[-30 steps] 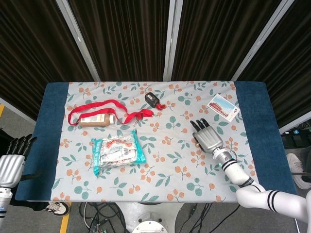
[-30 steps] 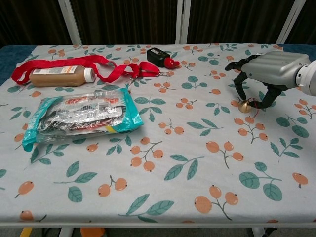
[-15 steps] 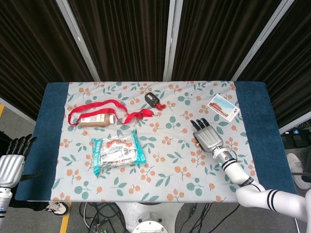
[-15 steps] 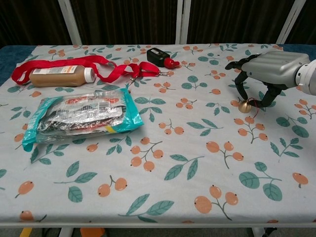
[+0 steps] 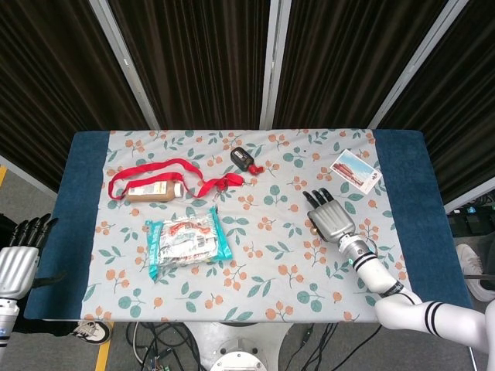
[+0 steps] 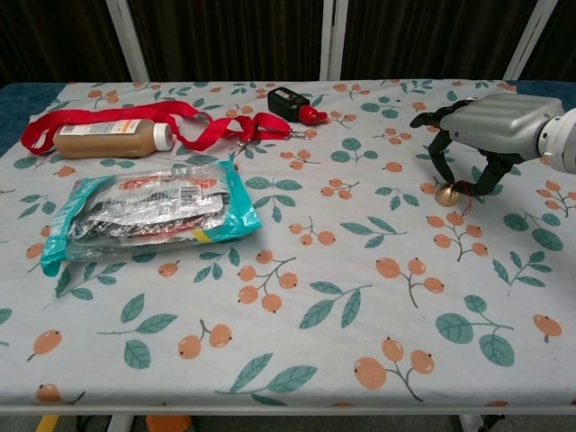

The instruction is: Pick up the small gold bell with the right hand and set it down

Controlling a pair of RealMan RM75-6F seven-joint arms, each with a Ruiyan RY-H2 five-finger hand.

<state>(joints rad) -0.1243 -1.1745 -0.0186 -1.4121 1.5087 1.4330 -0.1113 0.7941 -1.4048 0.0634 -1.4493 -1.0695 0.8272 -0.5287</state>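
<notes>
Small gold bell (image 6: 445, 192) on the counter (image 6: 360, 297) at the far right, under the right hand (image 6: 490, 126). Fingers (image 6: 440, 153) curled down around it, apparently not clamped. Grasp step; next, closing and lifting straight.

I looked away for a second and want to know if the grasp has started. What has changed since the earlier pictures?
Little. The right hand has stayed over the bell, its fingers arched around it, and the bell now looks tipped on the cloth rather than upright. Whether it is gripped, I cannot tell. The left hand, bottle, lanyard and packet stayed put.
</notes>
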